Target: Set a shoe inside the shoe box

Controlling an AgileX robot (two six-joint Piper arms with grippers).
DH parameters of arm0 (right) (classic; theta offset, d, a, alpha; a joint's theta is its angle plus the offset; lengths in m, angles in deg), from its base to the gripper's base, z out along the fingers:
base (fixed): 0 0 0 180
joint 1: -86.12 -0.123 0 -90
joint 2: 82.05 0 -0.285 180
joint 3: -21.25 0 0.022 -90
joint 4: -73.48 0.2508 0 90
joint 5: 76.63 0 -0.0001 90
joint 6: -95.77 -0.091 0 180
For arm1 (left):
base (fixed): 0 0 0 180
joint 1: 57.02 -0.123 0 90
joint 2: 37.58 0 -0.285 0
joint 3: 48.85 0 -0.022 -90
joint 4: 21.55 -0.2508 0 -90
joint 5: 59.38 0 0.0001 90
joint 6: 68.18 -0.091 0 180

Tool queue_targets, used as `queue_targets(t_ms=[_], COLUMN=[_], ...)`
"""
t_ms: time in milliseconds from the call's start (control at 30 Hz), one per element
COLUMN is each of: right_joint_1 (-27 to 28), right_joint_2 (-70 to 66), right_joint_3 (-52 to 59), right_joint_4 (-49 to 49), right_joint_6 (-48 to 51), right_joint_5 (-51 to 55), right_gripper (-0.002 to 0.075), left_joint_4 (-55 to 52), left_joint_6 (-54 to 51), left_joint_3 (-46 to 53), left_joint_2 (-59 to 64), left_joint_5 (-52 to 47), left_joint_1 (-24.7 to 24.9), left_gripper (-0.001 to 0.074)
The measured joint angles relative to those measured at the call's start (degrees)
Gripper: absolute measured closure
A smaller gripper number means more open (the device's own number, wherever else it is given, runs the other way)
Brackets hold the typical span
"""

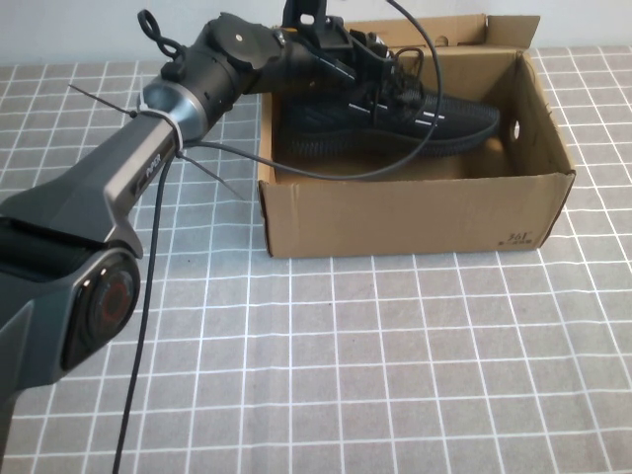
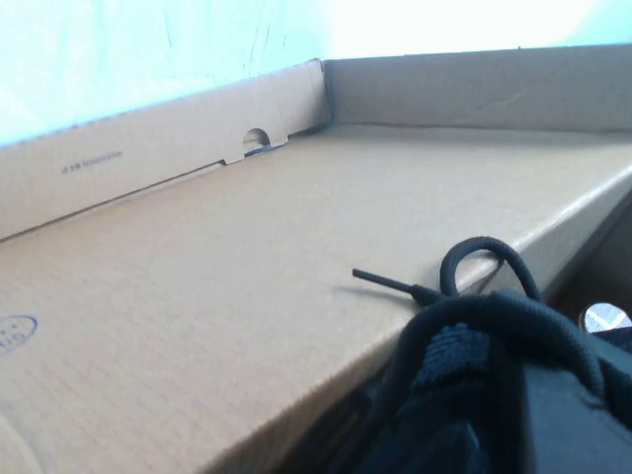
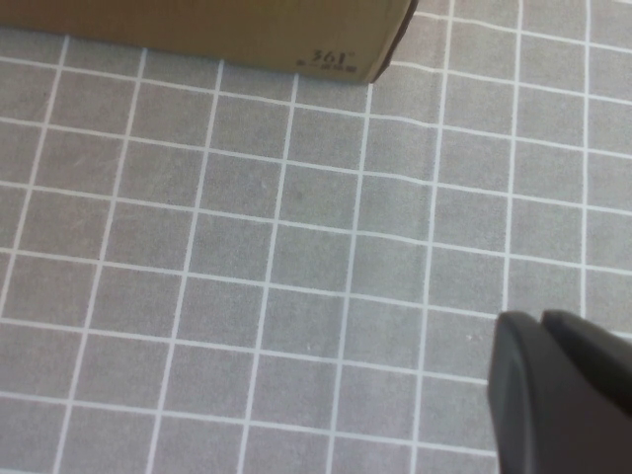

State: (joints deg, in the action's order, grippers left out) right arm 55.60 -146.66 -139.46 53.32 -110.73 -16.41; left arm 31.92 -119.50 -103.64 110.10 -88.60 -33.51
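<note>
The black knit shoe [image 1: 434,123] lies lengthwise inside the brown cardboard shoe box [image 1: 415,212], toe to the right, and its grey side stripes show. My left gripper [image 1: 341,49] reaches over the box's back half and is shut on the shoe's collar near the laces. In the left wrist view the shoe's knit collar [image 2: 454,385] and a lace loop [image 2: 484,252] fill the near corner, with the open flap lid [image 2: 247,257] behind. My right gripper [image 3: 541,321] is shut and empty above the mat, near the box's printed corner [image 3: 336,59].
A grey mat with a white grid [image 1: 395,375] covers the table in front of the box. The left arm's black cable [image 1: 148,326] hangs down at the left, and another loops over the box opening.
</note>
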Motion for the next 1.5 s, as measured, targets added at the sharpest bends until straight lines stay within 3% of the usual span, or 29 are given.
queue_targets(t_ms=[133,233,500,667,733,800,900,1000,1300,1500], right_joint_1=[0.0,0.0,0.0,0.0,0.0,0.0,0.0,0.0,0.0,0.0], right_joint_2=[0.0,0.0,0.0,0.0,0.0,0.0,0.0,0.67,13.55,26.95], right_joint_3=[0.0,0.0,0.0,0.0,0.0,0.0,0.0,0.0,0.0,0.0], right_joint_4=[0.0,0.0,0.0,0.0,0.0,0.0,0.0,0.28,4.52,7.11], right_joint_6=[0.0,0.0,0.0,0.0,0.0,0.0,0.05,0.05,2.51,7.52], right_joint_5=[0.0,0.0,0.0,0.0,-0.1,-0.2,-0.2,0.41,6.09,11.59], right_gripper=[0.0742,0.0743,0.0742,0.0743,0.0743,0.0742,0.0742,0.0742,0.0742,0.0742], left_joint_4=[0.0,0.0,-1.49,-2.68,-4.18,-6.92,-10.47,-13.52,-24.25,-28.24], left_joint_6=[0.0,-0.12,2.01,4.11,6.42,8.8,10.54,11.26,14.95,17.76], left_joint_3=[0.0,0.0,0.0,0.0,0.0,0.0,0.0,-0.1,1.04,13.08], left_joint_2=[0.0,0.0,-3.03,-6.76,-9.0,-11.7,-15.84,-20.07,-34.52,-50.16], left_joint_5=[-0.11,-0.67,-6.21,-14.55,-18.07,-21.58,-26.28,-30.29,-37.48,-36.27], left_joint_1=[0.0,0.0,-1.94,-4.25,-4.48,-4.53,-4.53,-4.53,-4.53,-4.53], left_gripper=[0.0732,0.0685,0.0337,0.0282,0.03,0.0366,0.056,0.0683,0.0734,0.0735])
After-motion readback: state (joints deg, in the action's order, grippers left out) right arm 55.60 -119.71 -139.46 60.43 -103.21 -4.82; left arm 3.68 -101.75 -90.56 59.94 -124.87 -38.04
